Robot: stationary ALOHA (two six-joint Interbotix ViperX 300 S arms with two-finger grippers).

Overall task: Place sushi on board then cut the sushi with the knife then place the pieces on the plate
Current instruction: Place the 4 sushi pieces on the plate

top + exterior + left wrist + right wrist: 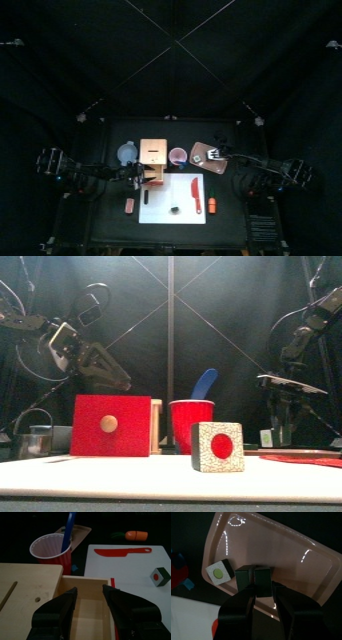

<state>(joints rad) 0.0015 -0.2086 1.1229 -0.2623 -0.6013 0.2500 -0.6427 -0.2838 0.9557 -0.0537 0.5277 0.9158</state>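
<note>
A white cutting board (177, 200) lies at the table's front middle. On it rest a red knife (195, 190) and one sushi piece (173, 209), which stands near and large in the front view (217, 446). The pink tray (284, 557) sits behind the board to the right (201, 154). Two sushi pieces lie on it. Just above the tray, my right gripper (254, 576) is shut on another dark sushi piece (255, 567). My left gripper (88, 594) is open over the wooden box's open drawer (85, 614), holding nothing.
A red cup (50, 548) with a blue knife (68, 529) stands between the wooden box (152, 155) and the tray. A blue-grey bowl (127, 152) is left of the box. An orange toy food (211, 207) lies right of the board and a red toy (131, 204) left of it.
</note>
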